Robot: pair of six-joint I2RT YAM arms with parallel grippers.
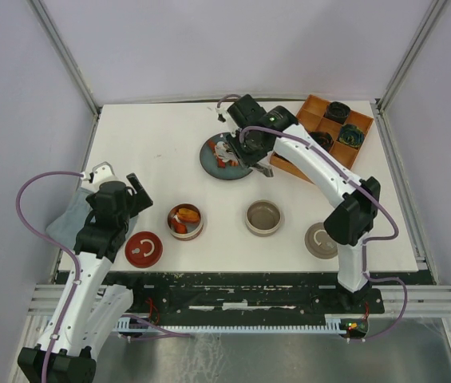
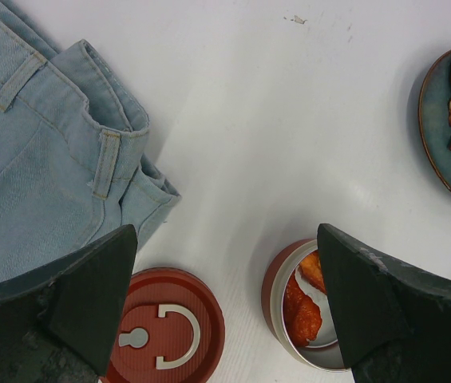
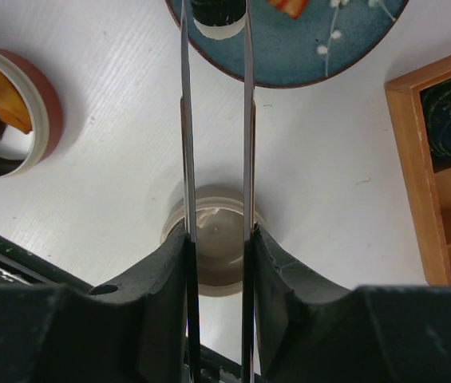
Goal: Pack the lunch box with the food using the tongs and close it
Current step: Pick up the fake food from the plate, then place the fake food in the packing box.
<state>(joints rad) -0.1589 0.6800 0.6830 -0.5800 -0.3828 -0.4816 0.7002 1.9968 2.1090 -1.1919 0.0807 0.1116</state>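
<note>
White arms (image 1: 318,166), black joints, lilac cables (image 1: 20,198)

My overhead view looks down on the whole table (image 1: 169,152) from behind; both wrist views face down, closer, sharing the blue plate (image 1: 209,159) and red tin (image 1: 186,236).

White table (image 1: 161,152), matte, minor scuffs near far edge. Plain pale lilac walls (image 1: 233,48) on three sides. Metal posts (image 1: 64,54) at far corners. Metal rails (image 1: 425,299) along near edge. Lighting even, shadows soft.
</note>
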